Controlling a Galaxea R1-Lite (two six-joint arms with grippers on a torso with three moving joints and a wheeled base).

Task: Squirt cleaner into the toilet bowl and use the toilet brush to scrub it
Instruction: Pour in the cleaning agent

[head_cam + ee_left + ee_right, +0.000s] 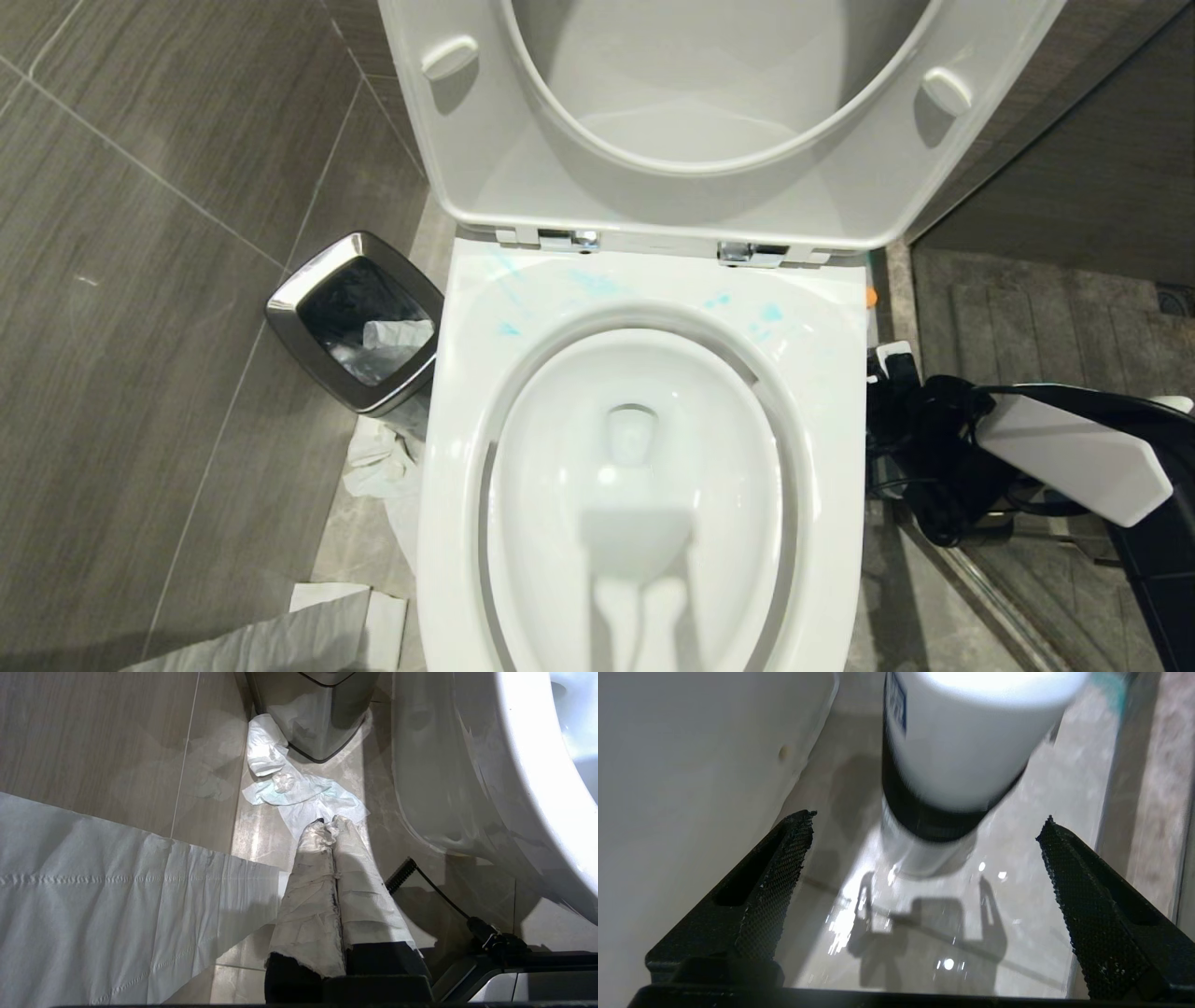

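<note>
Grey tiled bathroom floor (140, 280). Toilet bowl (644, 485): lid and seat raised, blue smears on the rear rim. Waste bin (359, 317): just beside the bowl's left side, crumpled paper (299, 788) at its foot. Right gripper (924, 858): low beside the bowl's right side, fingers wide apart, empty, facing a white container (966, 742) standing on the floor. Left gripper (327, 833): paper-wrapped fingers together, above the floor left of the bowl.

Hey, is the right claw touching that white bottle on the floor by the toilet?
Apart. In the right wrist view the right claw stands wide open, and bare floor shows between each fingertip and the white bottle, which stands beyond them.
</note>
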